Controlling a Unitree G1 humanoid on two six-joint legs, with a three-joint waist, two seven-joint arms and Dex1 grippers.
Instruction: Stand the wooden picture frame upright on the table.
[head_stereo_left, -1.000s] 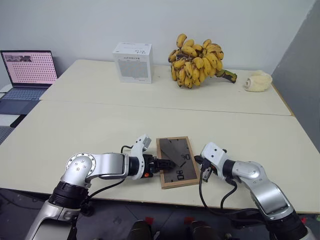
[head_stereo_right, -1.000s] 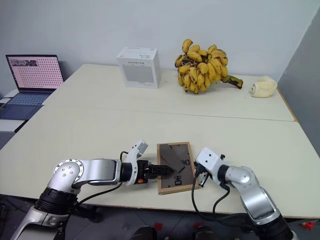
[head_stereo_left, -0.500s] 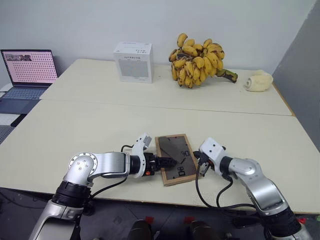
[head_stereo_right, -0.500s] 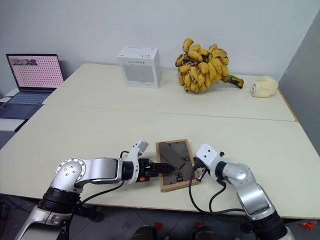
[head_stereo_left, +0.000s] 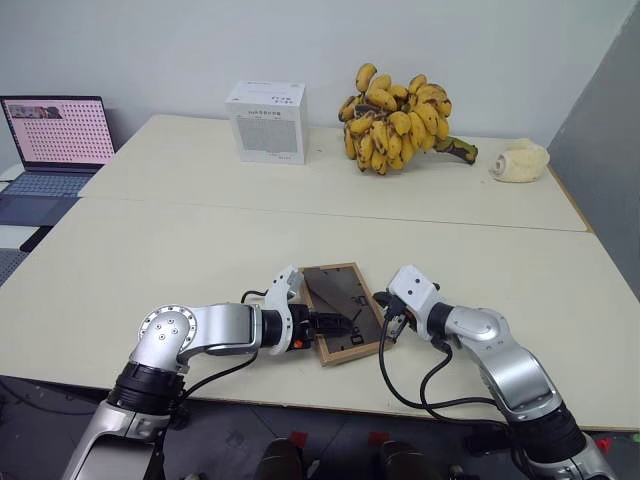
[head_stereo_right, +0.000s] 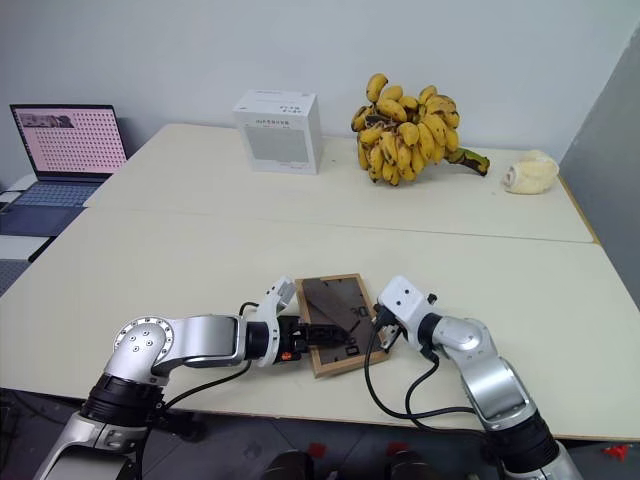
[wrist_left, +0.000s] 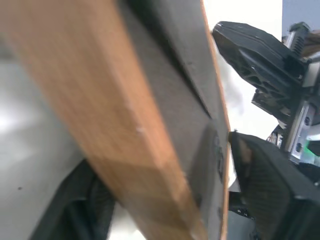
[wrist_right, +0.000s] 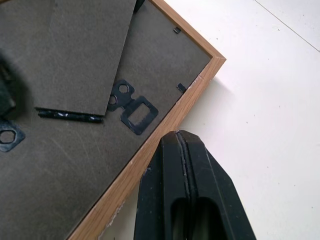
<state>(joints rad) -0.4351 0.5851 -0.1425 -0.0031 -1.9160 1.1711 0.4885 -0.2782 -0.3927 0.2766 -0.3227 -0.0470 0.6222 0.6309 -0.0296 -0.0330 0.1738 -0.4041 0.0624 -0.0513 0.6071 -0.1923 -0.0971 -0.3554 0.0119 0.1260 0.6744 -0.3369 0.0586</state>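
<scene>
Change since a second ago: the wooden picture frame (head_stereo_left: 338, 312) has slid left and turned slightly counterclockwise, still back side up; the right tool (head_stereo_left: 392, 327) has pushed in against its right long edge, and the left tool (head_stereo_left: 335, 322) has begun narrowing. Location: near the front edge of the worktop (head_stereo_left: 200, 250), about midway along it, between the two tools. Frame: light-wood border, dark grey back with stand flap facing up; long axis runs roughly front to back, slightly skewed. Left tool: fingers partly open, one above and one below the frame's left long edge, straddling it; whether they already clamp it cannot be told. Right tool: fingers pressed shut, holding nothing, tip touching the outer side of the right long edge. Key relation: the frame lies directly between both tools, both equally near; raising it likely hinges on the left tool's grip. Containers: white box (head_stereo_left: 266, 123) near the far edge, closed, contents unseen.
</scene>
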